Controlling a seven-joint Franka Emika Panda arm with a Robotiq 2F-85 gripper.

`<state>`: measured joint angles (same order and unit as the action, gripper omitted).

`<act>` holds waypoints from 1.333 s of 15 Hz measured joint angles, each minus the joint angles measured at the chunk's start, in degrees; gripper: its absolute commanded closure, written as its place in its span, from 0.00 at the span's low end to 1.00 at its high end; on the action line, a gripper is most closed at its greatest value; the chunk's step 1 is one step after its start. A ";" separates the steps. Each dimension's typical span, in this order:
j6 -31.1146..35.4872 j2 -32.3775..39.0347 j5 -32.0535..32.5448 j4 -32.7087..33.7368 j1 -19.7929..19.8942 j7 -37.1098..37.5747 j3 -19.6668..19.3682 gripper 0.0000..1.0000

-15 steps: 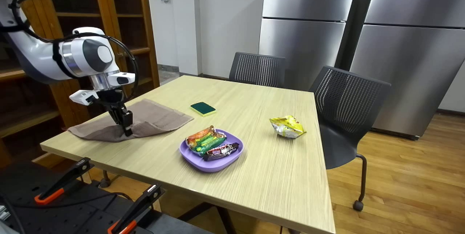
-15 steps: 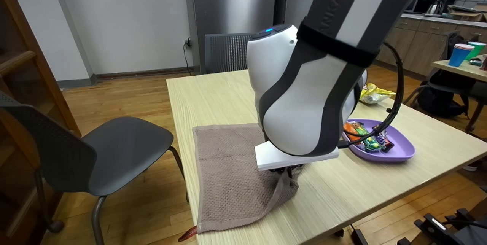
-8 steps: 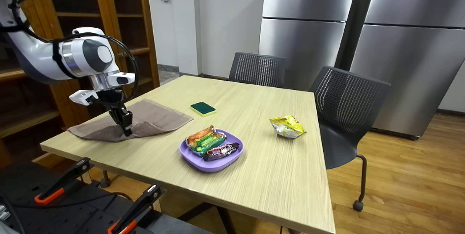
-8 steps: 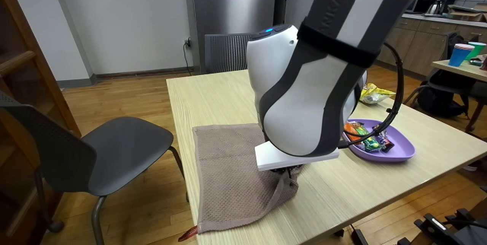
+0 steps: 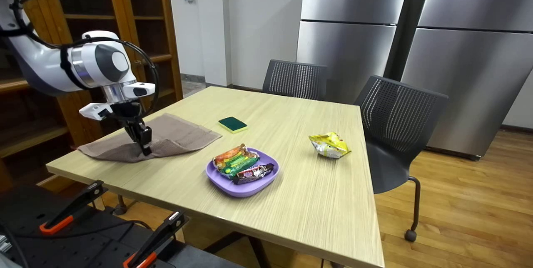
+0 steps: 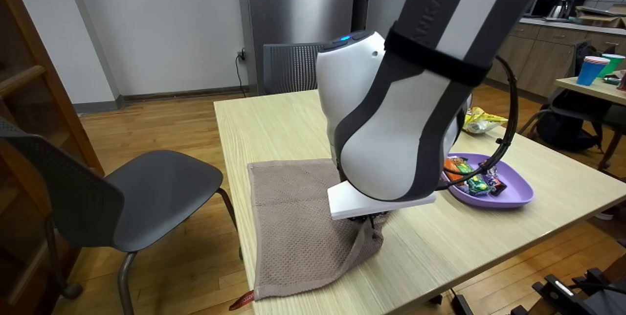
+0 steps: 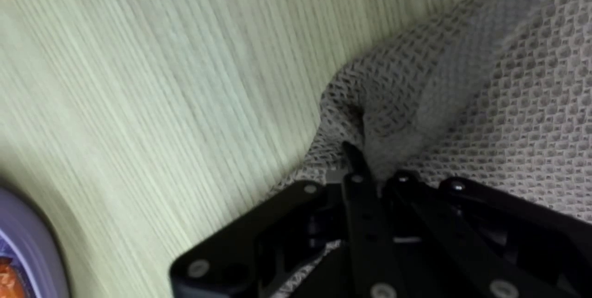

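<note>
A grey-brown woven towel (image 5: 183,135) lies spread on the table, also in an exterior view (image 6: 298,227). My gripper (image 5: 145,150) points down at the towel's near edge. In the wrist view the gripper (image 7: 380,170) has its fingers close together with a raised fold of the towel (image 7: 532,117) pinched between them. The towel is bunched up around the fingertips, and the rest lies flat. The very tips are hidden in the cloth. In an exterior view the arm covers most of the gripper (image 6: 369,219).
A purple plate (image 5: 239,191) with snack packets (image 5: 237,162) stands right of the towel. A green and yellow sponge (image 5: 233,124) lies behind it. A yellow snack bag (image 5: 330,145) is farther right. Chairs (image 5: 399,130) stand at the table (image 5: 300,201). Clamps (image 5: 156,239) sit at the near edge.
The arm's links have shifted very slightly in an exterior view. The gripper and the towel look unmoved.
</note>
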<state>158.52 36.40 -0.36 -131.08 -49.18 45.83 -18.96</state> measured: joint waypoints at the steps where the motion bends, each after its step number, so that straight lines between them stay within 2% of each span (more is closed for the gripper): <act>1: 0.00 -0.15 0.53 -0.06 0.00 0.36 -0.06 0.99; 13: 0.45 -4.60 5.79 -3.25 0.27 2.54 -4.06 0.99; 20: 1.16 -7.74 9.70 -4.55 4.14 2.54 -5.76 0.99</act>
<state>159.68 28.66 9.35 -135.63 -45.04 48.37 -24.72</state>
